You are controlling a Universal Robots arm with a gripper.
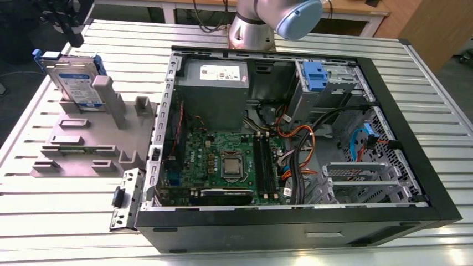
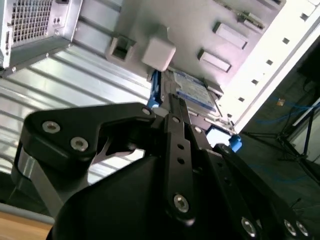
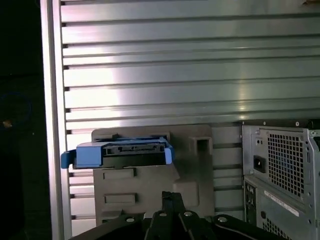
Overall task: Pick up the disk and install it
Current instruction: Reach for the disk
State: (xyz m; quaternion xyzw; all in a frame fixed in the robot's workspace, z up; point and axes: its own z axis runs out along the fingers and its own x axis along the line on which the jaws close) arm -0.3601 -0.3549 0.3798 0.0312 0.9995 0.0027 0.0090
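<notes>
The gripper (image 3: 167, 196) has its jaws pressed together with nothing between them. In the upper left of the exterior view it hangs just above the disk (image 1: 74, 83). The disk stands on end in a slot of a grey holder (image 1: 81, 147), long axis upright, label side turned toward the exterior camera, beside the open computer case (image 1: 296, 233) at centre frame. In the first wrist view its blue-framed connector end points at the camera. Holder and case sit on a slatted metal table (image 1: 436, 100).
</notes>
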